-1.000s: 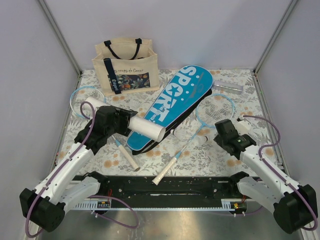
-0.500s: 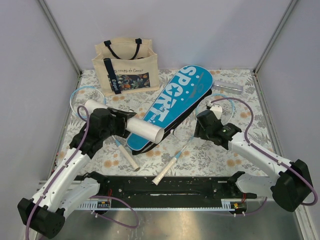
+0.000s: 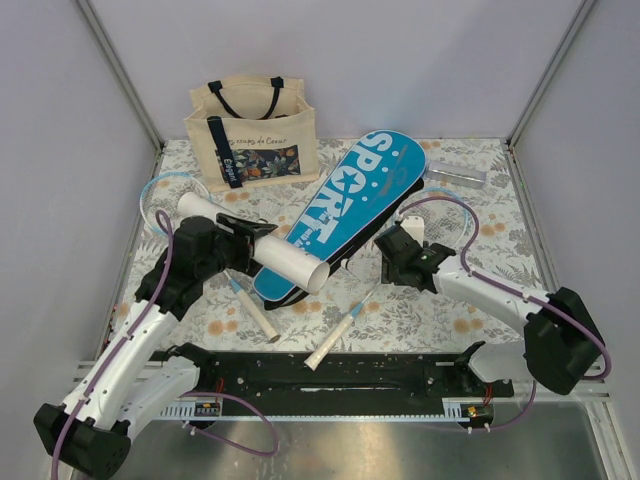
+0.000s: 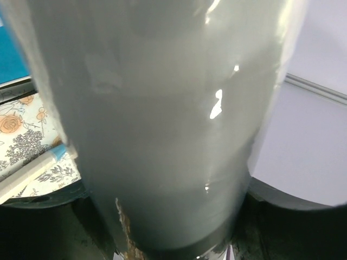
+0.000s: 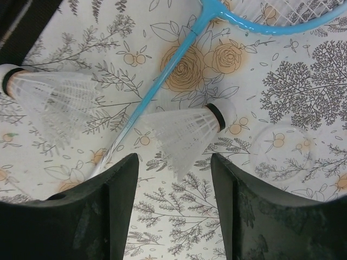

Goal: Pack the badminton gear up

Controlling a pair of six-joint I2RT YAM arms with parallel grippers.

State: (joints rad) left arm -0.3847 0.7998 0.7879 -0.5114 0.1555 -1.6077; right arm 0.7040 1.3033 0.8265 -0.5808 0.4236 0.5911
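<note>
The left end effector [image 3: 243, 243] is clamped around a white tube [image 3: 255, 243], which lies slantwise over the near end of the blue case [image 3: 345, 205] lettered SPORT. Tube and case do not touch. In the left wrist view the tube [image 4: 162, 124] fills nearly the whole frame.

The case lies diagonally across the middle of the flowered worktop [image 3: 400, 320], with its wide end far and to the right. One racket [image 3: 255, 315] lies left of it, the handle pointing near. The other racket [image 3: 330, 345] lies right of it, its head partly hidden under the right arm.

The right end effector [image 5: 173, 158] is spread wide and low over the worktop, holding nothing. One shuttlecock [image 5: 184, 132] lies just ahead between its fingers [image 5: 255, 216], beside the racket's blue shaft. A second shuttlecock [image 5: 51, 92] lies to the left in that view.

A beige tote [image 3: 250, 135] stands at the far left.
</note>
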